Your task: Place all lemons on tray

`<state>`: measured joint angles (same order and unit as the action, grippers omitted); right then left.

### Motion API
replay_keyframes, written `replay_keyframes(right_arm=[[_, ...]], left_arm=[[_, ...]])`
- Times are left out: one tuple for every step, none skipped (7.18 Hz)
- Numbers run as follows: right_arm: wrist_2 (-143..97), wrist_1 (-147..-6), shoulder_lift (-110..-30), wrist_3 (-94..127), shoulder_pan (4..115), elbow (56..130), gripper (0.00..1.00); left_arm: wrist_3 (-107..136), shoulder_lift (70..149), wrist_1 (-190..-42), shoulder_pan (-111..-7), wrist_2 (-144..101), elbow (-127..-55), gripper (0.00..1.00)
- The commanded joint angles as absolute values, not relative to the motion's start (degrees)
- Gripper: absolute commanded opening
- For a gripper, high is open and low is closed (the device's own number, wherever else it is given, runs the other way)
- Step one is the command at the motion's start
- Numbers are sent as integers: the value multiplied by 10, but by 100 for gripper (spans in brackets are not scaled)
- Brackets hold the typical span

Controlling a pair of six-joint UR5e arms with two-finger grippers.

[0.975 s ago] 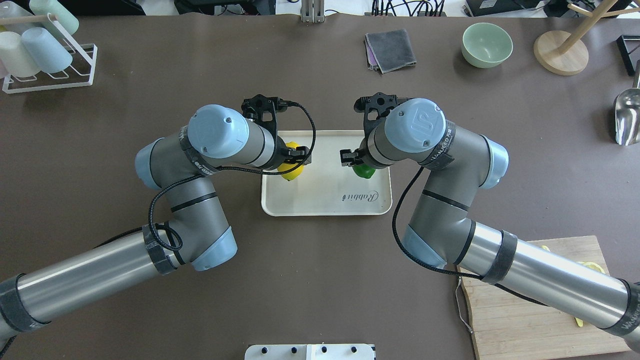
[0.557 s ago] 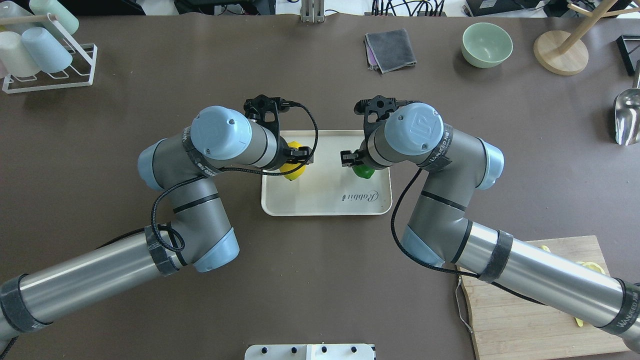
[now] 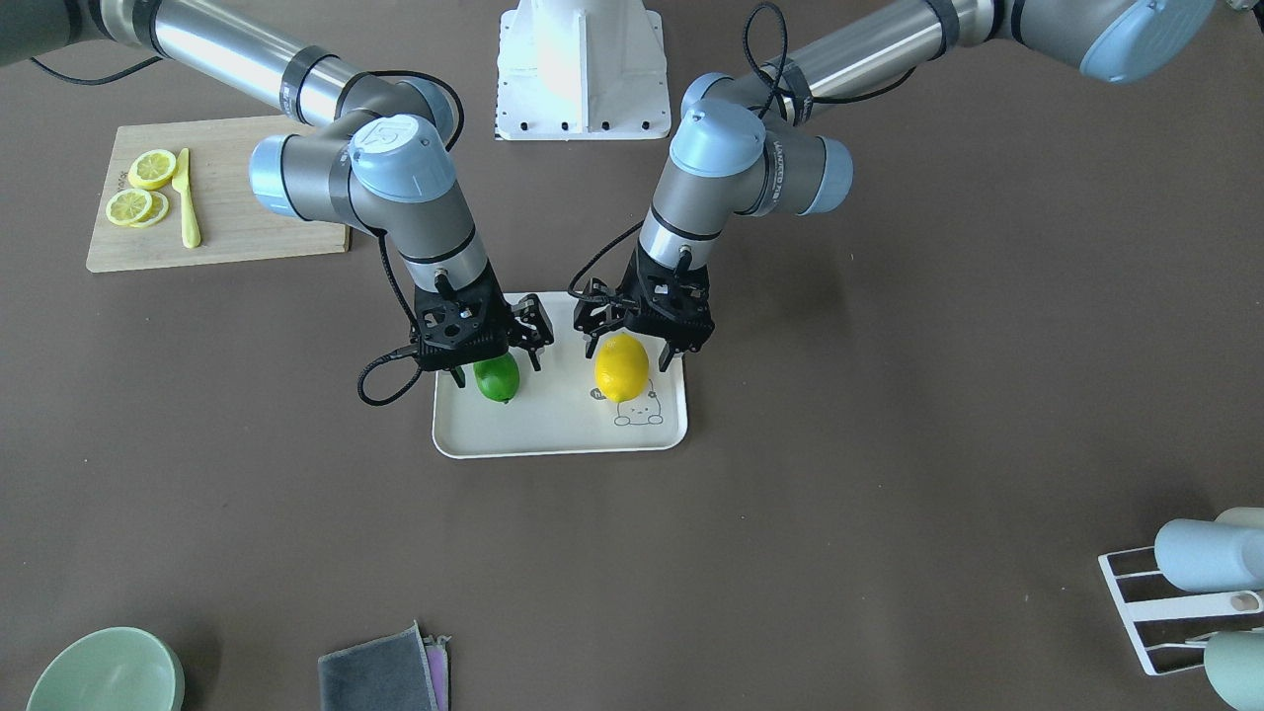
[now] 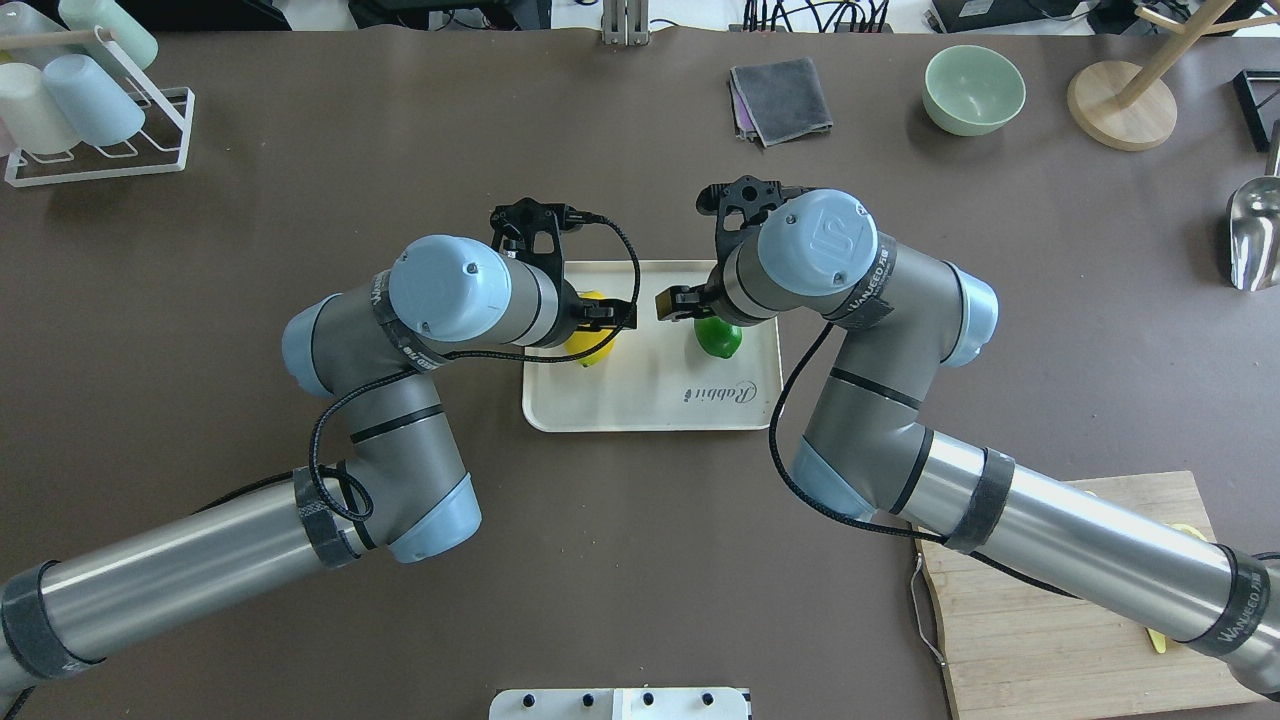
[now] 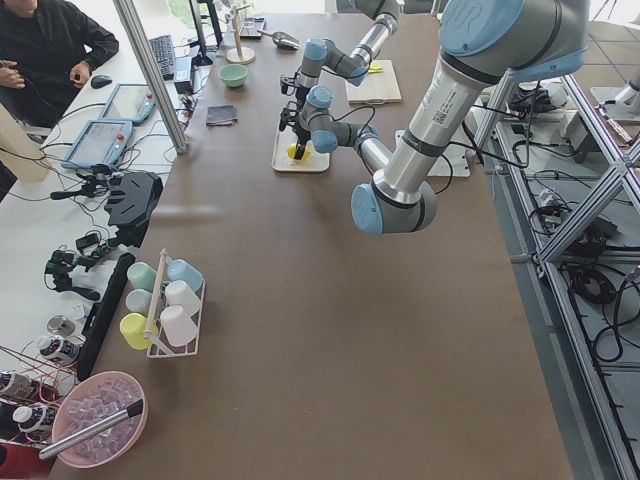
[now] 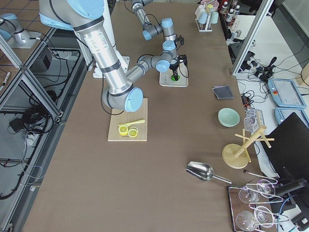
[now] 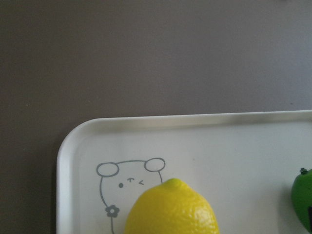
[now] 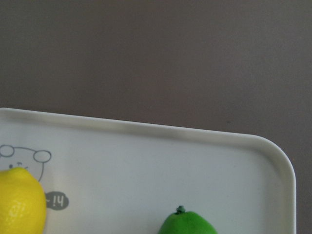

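Note:
The beige tray (image 3: pixel 553 427) lies mid-table, also seen from overhead (image 4: pixel 640 400). The yellow lemon (image 3: pixel 622 367) rests on it over the bunny drawing, and the green lemon (image 3: pixel 497 378) rests beside it. My left gripper (image 3: pixel 630 357) is open, its fingers (image 4: pixel 610 315) straddling the yellow lemon (image 4: pixel 590 346) just above it. My right gripper (image 3: pixel 498 367) is open over the green lemon (image 4: pixel 720 339), one of its fingers (image 4: pixel 674 300) showing. The left wrist view shows the yellow lemon (image 7: pixel 170 209) free on the tray (image 7: pixel 219 146). The right wrist view shows the green lemon (image 8: pixel 187 224).
A wooden cutting board (image 3: pixel 237 212) with lemon slices (image 3: pixel 138 190) and a yellow knife lies near my right arm. A grey cloth (image 4: pixel 782 100), green bowl (image 4: pixel 973 88), wooden stand (image 4: pixel 1120 105) and metal scoop (image 4: pixel 1255 235) sit far right. A cup rack (image 4: pixel 90 100) stands far left.
My right gripper has drawn slightly toward the tray's middle. More of each lemon shows now. The lemons have stayed in place on the tray.

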<state>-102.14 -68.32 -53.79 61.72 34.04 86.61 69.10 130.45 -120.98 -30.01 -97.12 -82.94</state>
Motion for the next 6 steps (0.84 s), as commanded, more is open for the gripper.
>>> replay_keyframes(right_arm=[[-1058, -688, -534, 607, 401, 875, 100], [-1135, -687, -550, 603, 464, 887, 100], [-1166, -686, -582, 594, 504, 914, 100], [-1166, -679, -629, 531, 523, 938, 100], [-1172, -679, -660, 501, 547, 944, 100], [-1180, -681, -678, 488, 575, 942, 100]], left_arm=[[689, 1283, -1209, -316, -959, -862, 98], [626, 1254, -1212, -347, -961, -887, 98], [537, 1217, -1209, -391, -970, -925, 98], [527, 1175, -1216, -423, -994, -942, 98], [526, 1149, -1217, -445, -1004, -960, 98], [525, 1110, -1235, -466, -1007, -966, 98]])
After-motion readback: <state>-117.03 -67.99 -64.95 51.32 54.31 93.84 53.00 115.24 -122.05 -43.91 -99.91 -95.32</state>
